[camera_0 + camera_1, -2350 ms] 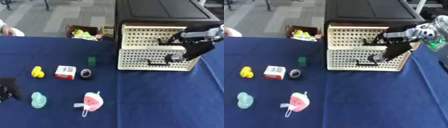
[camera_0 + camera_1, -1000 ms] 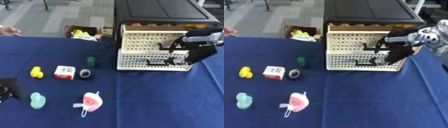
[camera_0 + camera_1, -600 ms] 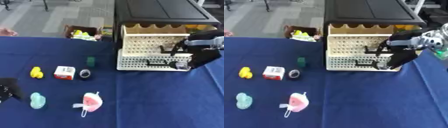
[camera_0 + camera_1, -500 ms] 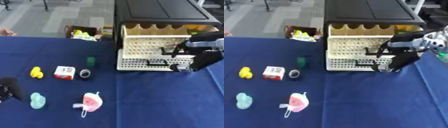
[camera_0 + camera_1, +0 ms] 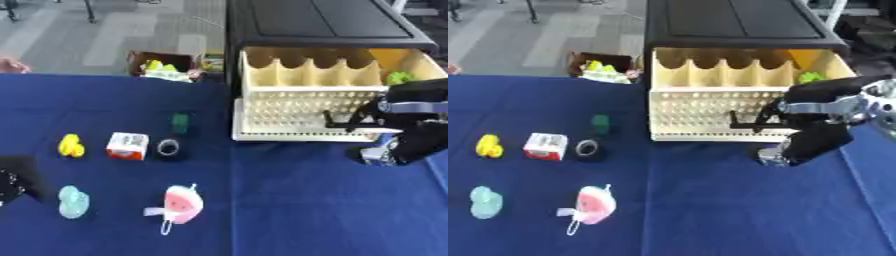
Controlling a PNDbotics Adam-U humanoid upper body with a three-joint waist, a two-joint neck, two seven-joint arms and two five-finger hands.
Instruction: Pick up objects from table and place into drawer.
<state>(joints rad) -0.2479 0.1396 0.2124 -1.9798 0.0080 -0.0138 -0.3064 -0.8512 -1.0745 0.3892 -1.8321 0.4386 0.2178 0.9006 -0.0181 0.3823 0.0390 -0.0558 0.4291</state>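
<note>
The black cabinet (image 5: 737,22) has a cream perforated drawer (image 5: 710,107) pulled out toward me, its scalloped dividers showing. A small green thing (image 5: 809,77) lies in its right end. My right hand (image 5: 820,132) is at the drawer front, fingers curled on the black drawer handle (image 5: 750,124). On the blue table (image 5: 289,210) to the left lie a yellow duck (image 5: 70,145), a red and white box (image 5: 127,146), a tape roll (image 5: 168,147), a small dark green block (image 5: 179,121), a teal toy (image 5: 73,201) and a pink watermelon-slice toy (image 5: 181,204). My left hand (image 5: 10,182) shows as a dark shape at the lower left edge.
Beyond the table's far edge a brown box (image 5: 164,65) with yellow-green items sits on the grey floor. A person's hand (image 5: 10,65) shows at the far left edge, touching nothing.
My right hand has drawn back toward me with the handle, and the drawer has slid out of the cabinet, baring its inside. The toys have not moved.
</note>
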